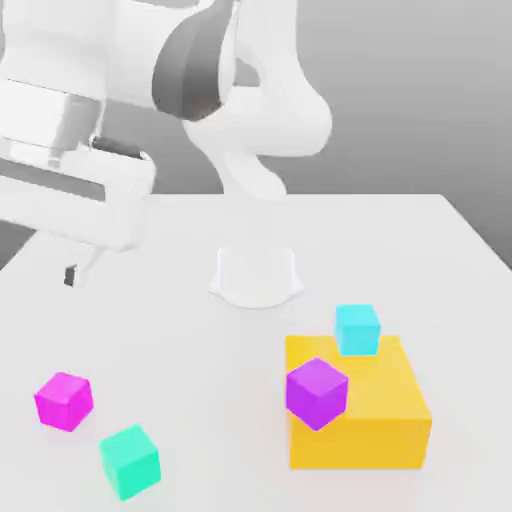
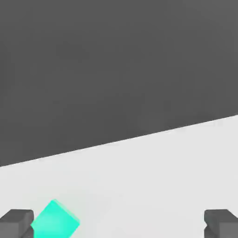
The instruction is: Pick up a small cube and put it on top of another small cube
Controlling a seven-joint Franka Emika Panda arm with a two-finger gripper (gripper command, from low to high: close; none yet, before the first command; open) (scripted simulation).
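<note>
Your gripper [image 2: 119, 223] hangs with jaws spread wide, grasping nothing. The small matte magenta cube [image 1: 63, 400] sits near-left on the white table [image 1: 180, 360]; the light cyan cube [image 1: 357, 329] rests atop the large yellow block [image 1: 380, 425] at right.

The small cube [image 1: 63, 400] is set on the table [image 1: 180, 360] toward the exterior view's left, with a second cube [image 1: 130, 461] just beside it. Well apart, toward the right, the other small cube [image 1: 357, 329] and a fourth cube [image 1: 316, 392] are placed on the large block [image 1: 380, 425]
</note>
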